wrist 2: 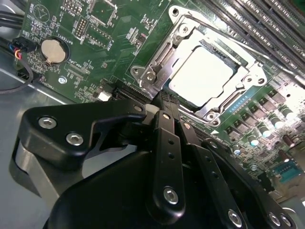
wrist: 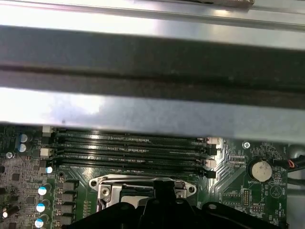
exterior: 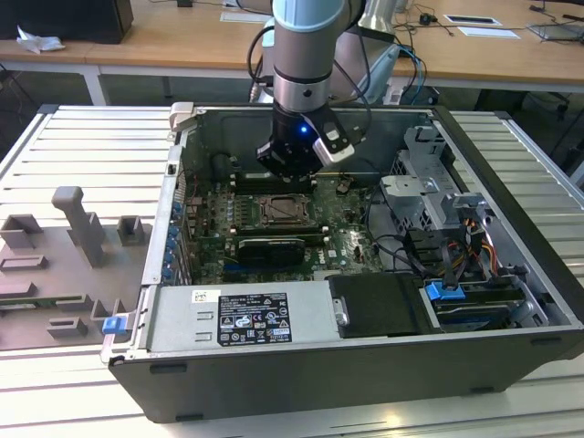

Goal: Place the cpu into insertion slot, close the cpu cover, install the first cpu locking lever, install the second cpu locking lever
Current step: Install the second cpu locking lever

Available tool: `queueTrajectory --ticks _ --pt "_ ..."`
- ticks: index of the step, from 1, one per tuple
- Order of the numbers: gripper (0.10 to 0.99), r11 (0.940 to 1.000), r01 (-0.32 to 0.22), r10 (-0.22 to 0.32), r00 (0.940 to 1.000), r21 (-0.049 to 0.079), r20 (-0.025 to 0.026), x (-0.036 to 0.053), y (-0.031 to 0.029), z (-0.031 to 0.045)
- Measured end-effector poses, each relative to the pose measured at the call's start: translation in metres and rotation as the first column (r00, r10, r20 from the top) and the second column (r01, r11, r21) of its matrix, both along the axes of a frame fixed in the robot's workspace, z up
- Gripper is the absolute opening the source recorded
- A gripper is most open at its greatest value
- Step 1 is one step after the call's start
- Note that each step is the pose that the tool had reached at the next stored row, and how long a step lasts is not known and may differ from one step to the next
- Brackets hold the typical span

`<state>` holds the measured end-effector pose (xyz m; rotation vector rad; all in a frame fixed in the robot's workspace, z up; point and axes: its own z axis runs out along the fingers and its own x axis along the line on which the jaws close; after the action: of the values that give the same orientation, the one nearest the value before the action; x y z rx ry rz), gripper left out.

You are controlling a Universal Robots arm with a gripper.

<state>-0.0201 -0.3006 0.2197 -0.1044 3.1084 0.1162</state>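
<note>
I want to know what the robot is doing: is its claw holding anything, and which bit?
Nothing seems held. The gripper hangs shut just above the socket's edge, and the cpu already lies under the cpu cover.

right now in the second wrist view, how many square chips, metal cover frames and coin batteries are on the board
square chip: 1
metal cover frame: 1
coin battery: 1
total: 3
</note>
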Motion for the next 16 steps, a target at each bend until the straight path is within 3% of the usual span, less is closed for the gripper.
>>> queueTrajectory --ticks 7,10,12,16 --pt "0.106 1.0000 0.000 0.000 1.0000 0.000 -0.0001 0.0000 -0.0074 0.0026" --pt "0.106 1.0000 0.000 0.000 1.0000 0.000 0.0000 -0.0001 -0.0082 0.0104" --pt "0.106 1.0000 0.000 0.000 1.0000 0.000 -0.0001 0.0000 -0.0087 0.0229" --pt "0.106 1.0000 0.000 0.000 1.0000 0.000 0.0000 0.0000 -0.0217 0.0253"
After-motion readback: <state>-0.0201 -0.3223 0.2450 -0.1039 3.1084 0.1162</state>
